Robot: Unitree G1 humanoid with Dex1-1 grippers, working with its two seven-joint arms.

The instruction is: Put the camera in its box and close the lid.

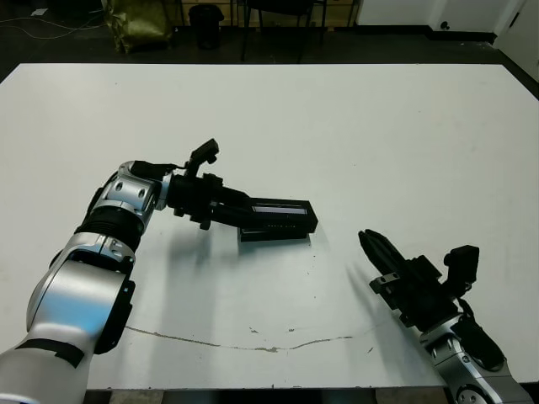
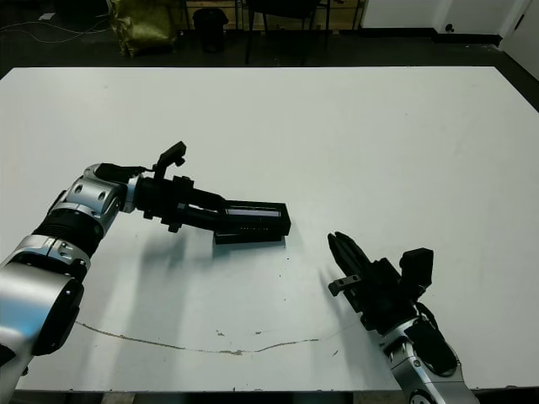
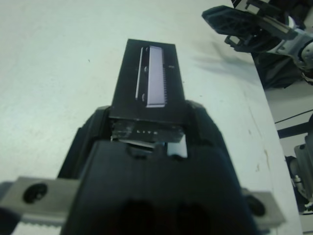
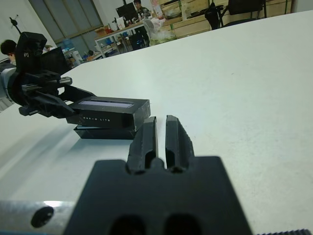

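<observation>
Black lid (image 1: 282, 212), glossy lavender strip

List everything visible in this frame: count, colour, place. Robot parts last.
lid: 1, black with a grey-lavender strip on top, held by one end between the left gripper's fingers, sitting slightly askew over the box near the table's middle.
box: 1, black, on the table under the lid; only its edge shows. Contents hidden.
camera: not visible in any view.
table: 1, white, with a thin dark scuff line near the front edge.
background: dark floor, chairs, a yellow-green bag beyond the far edge; people at desks far off in the right wrist view.
left gripper: 1, black, shut on the lid's near end.
right gripper: 1, black, fingers close together, empty, to the right of the box.
</observation>
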